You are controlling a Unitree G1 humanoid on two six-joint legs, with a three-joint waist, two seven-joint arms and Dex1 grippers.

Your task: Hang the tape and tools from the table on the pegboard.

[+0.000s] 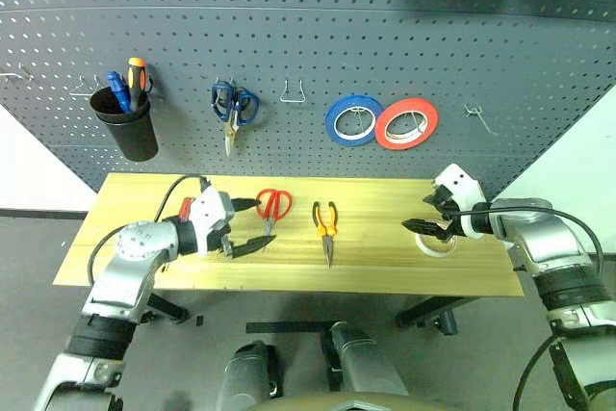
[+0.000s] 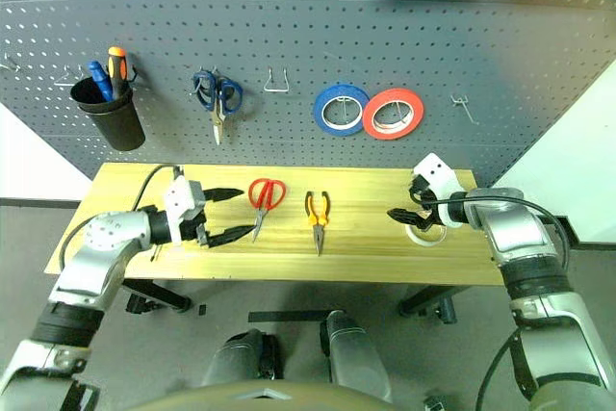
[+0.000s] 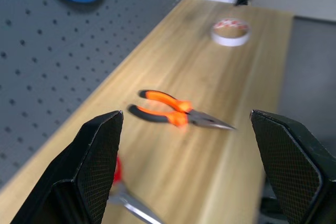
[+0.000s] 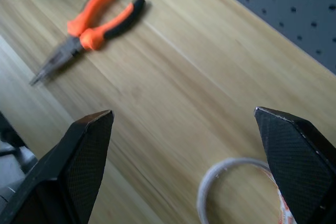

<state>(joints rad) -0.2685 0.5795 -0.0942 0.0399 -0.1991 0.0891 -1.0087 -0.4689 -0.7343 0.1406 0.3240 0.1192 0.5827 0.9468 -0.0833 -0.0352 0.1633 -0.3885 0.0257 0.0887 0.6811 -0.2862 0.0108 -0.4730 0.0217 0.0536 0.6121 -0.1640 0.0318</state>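
Tape [image 1: 435, 243] half hidden behind right claw [image 1: 430, 212], fingers apart; left claw [image 1: 248, 225] spread wide beside scissors [image 1: 271, 207]

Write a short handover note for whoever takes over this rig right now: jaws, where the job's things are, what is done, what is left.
Left gripper: jaws open, empty, beside the red-handled scissors.
Right gripper: jaws open, empty, over the tape.
Scissors, pliers and tape all lie on the table.
Done: none of these is on the pegboard yet.
Left: hang all three on the hooks.
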